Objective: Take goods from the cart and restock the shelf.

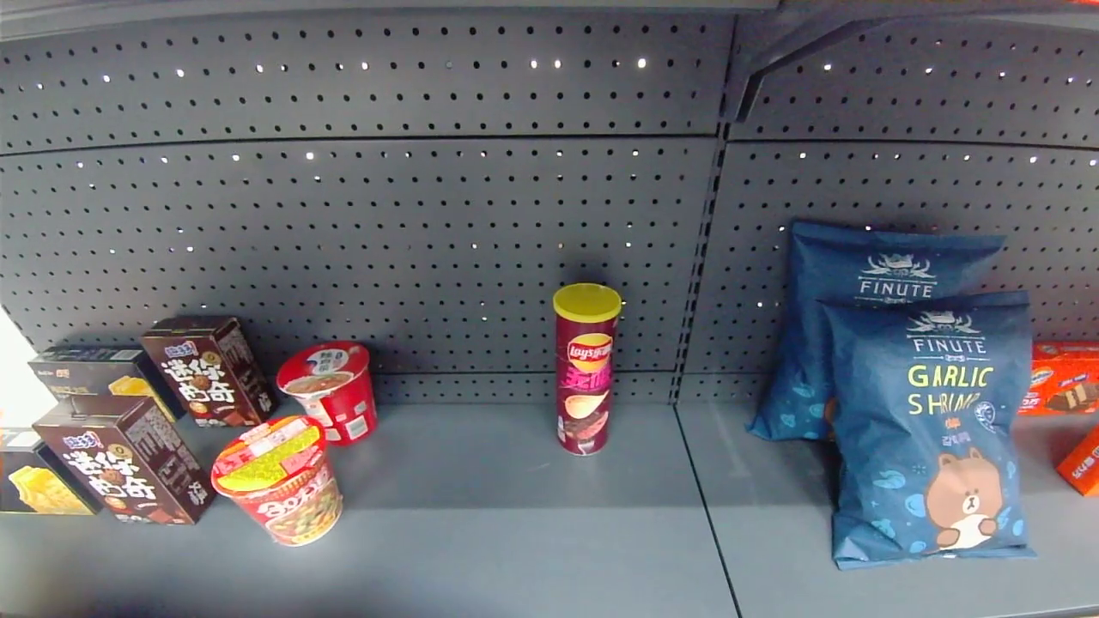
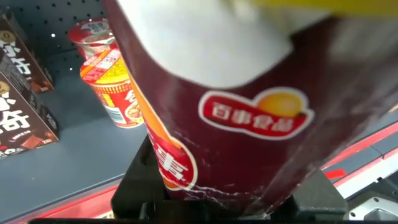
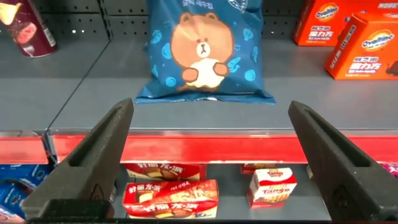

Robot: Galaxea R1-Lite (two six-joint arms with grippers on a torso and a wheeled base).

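My left gripper (image 2: 227, 194) is shut on a maroon chip can (image 2: 249, 118), which stands very close to the left wrist camera, above the shelf's front edge. A matching maroon chip can with a yellow lid (image 1: 586, 369) stands upright mid-shelf (image 1: 515, 515) against the pegboard; its lower part also shows as the chip can (image 3: 28, 28) in the right wrist view. My right gripper (image 3: 210, 109) is open with nothing between its fingers, in front of the red shelf edge (image 3: 211, 148) and facing a blue snack bag (image 3: 202, 50).
Two cup noodles (image 1: 279, 481) and brown boxes (image 1: 129, 468) stand at the shelf's left, two blue bags (image 1: 932, 429) right of centre, orange boxes (image 1: 1065, 378) at far right. Free room lies beside the standing can. Packets (image 3: 171, 196) sit on the lower shelf.
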